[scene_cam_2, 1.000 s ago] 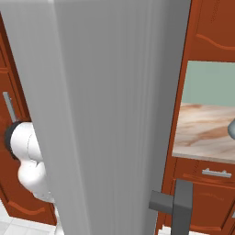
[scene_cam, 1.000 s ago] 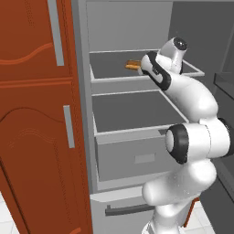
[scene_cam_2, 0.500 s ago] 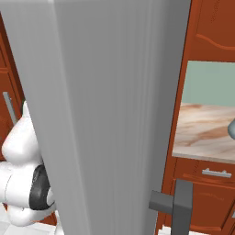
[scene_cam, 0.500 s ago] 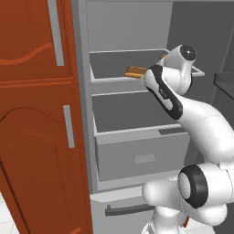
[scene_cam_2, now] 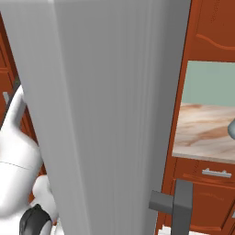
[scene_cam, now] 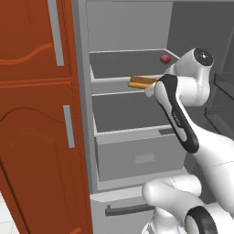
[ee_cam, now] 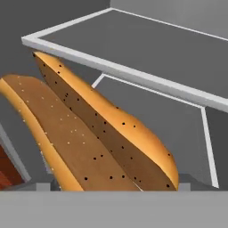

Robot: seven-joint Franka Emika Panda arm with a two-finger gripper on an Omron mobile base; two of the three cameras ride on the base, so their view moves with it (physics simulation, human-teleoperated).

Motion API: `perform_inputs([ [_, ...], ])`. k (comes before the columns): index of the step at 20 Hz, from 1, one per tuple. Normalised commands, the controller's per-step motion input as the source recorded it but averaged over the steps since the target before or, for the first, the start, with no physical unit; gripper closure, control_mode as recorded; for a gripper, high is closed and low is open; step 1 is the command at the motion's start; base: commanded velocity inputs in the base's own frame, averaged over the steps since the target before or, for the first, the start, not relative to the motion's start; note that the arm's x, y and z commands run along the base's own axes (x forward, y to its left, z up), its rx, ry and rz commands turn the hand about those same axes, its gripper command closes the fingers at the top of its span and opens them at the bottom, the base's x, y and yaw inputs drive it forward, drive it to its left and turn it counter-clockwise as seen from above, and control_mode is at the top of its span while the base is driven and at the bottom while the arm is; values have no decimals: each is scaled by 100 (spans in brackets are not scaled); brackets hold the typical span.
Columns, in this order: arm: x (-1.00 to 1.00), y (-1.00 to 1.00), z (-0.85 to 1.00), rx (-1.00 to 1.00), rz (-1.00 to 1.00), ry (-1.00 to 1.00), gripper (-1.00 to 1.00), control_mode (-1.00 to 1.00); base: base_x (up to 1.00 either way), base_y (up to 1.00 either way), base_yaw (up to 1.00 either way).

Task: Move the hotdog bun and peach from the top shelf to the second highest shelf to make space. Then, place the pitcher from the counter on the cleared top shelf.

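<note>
The small elongated tan-orange hotdog bun [scene_cam: 142, 82] is seen at the pale front edge of the uppermost grey ledge, the top shelf [scene_cam: 109, 81], of the open grey fridge interior; its near end is met by the white arm's two-finger gripper [scene_cam: 153, 87], reaching in from 4 o'clock; from the hand view the bun [ee_cam: 95, 133] is drawn very close, its long axis running from 10 o'clock down to 5 o'clock towards the hand; it is held; the jaws are judged closed on it. The tiny round red-orange peach [scene_cam: 165, 58] is left further back at 2 o'clock; the whitish brown-veined marble counter [scene_cam_2: 202, 133] is shown beyond the fridge door.
</note>
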Motion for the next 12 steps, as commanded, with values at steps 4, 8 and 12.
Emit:
perform_inputs([
  [4, -96, 10, -3, 0, 0, 20, 100, -100, 0, 0, 0],
  [8, -68, 13, -48, 0, 0, 16, 100, -100, 0, 0, 0],
  [12, -37, 5, -72, 0, 0, 5, 100, -100, 0, 0, 0],
])
